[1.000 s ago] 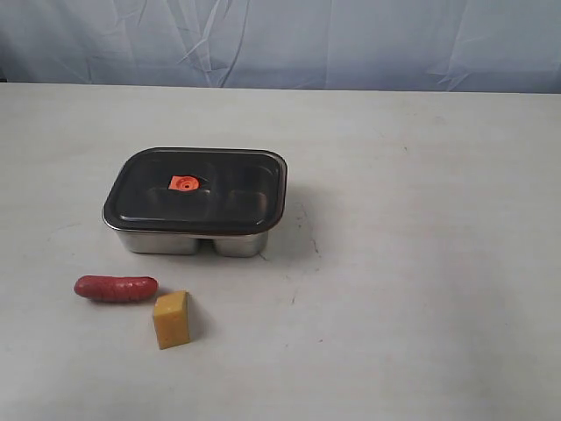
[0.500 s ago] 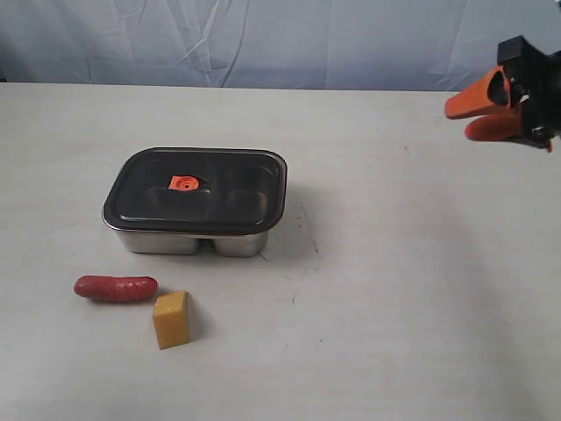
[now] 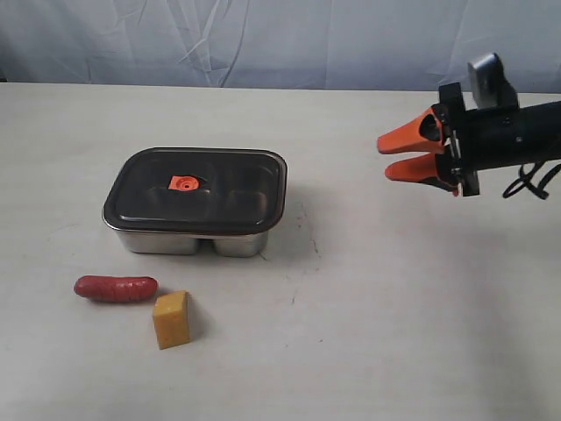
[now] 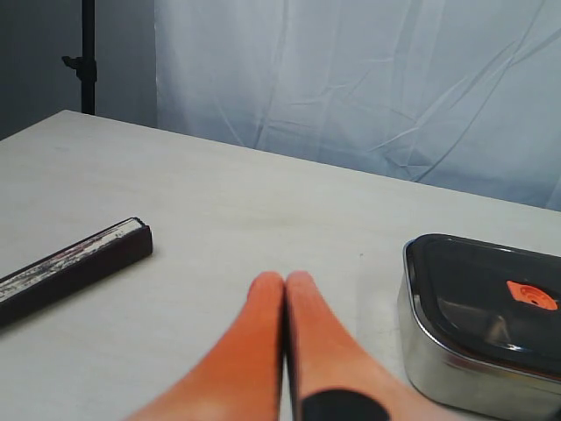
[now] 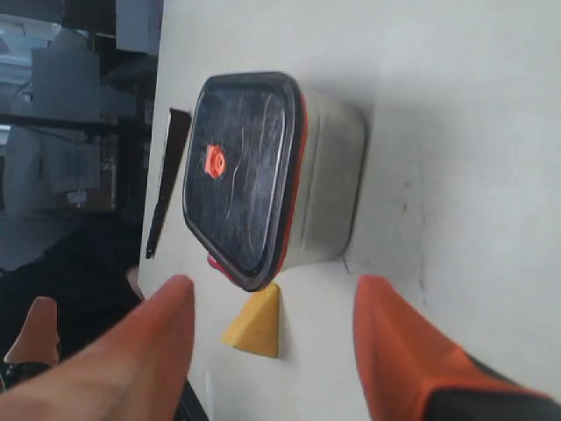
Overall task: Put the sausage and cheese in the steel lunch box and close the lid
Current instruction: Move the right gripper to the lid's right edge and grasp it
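Cheese (image 3: 171,319): nearest the exterior camera, standing on the table (image 3: 368,333), left of the middle, just beside the sausage's right end.
Sausage (image 3: 116,288): lies flat, long axis left to right, in front of the box.
Box (image 3: 166,242): behind both foods, long side also left to right; both foods are outside it.
Lid (image 3: 197,189): seated on the box with its orange tab up, so it probably has to come off before anything goes in.
Left gripper (image 4: 282,282): fingers pressed together, nothing between them; out of the exterior view. Its own camera shows a box corner ahead and off to one side, and a dark bar (image 4: 74,263) on the table.
Right gripper (image 3: 392,156): part open and empty, held above the table, well apart from the box on its right, tips pointing at it.
Key relation: the box lies leftward from the right gripper, along the box's long axis. The wrist view frames box and cheese between the fingers, and one finger seems to be above the other.
Nearer arm: the foods are on the left arm's side; which gripper is closer to the lid I cannot tell.
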Action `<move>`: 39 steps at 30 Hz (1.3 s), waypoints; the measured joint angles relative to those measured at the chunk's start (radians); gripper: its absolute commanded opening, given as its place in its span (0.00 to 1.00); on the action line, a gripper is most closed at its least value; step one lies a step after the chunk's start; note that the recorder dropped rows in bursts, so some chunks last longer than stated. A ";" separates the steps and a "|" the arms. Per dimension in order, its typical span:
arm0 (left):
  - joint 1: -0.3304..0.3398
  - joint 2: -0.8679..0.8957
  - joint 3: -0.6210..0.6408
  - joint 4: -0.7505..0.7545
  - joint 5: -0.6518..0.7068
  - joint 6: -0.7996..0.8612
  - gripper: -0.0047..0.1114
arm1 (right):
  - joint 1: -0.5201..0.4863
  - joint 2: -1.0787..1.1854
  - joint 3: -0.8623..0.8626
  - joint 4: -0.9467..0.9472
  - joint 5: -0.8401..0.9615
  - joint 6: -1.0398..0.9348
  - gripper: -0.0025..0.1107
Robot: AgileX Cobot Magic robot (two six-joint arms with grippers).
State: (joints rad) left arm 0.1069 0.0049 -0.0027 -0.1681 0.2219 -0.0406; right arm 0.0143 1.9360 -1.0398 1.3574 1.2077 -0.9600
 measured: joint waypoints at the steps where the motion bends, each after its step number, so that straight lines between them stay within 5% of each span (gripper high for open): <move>1: 0.000 0.000 0.000 0.000 0.000 0.000 0.04 | 0.019 0.009 0.000 0.007 0.000 -0.002 0.49; 19: 0.000 0.000 0.000 0.000 0.000 0.000 0.04 | 0.226 0.131 -0.130 0.057 -0.066 -0.019 0.49; 39: 0.000 0.000 0.000 0.000 0.000 0.000 0.04 | 0.265 0.316 -0.209 0.159 -0.039 -0.024 0.49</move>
State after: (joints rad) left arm 0.1069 0.0049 -0.0027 -0.1681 0.2219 -0.0406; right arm 0.2793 2.2521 -1.2487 1.5167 1.1692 -0.9838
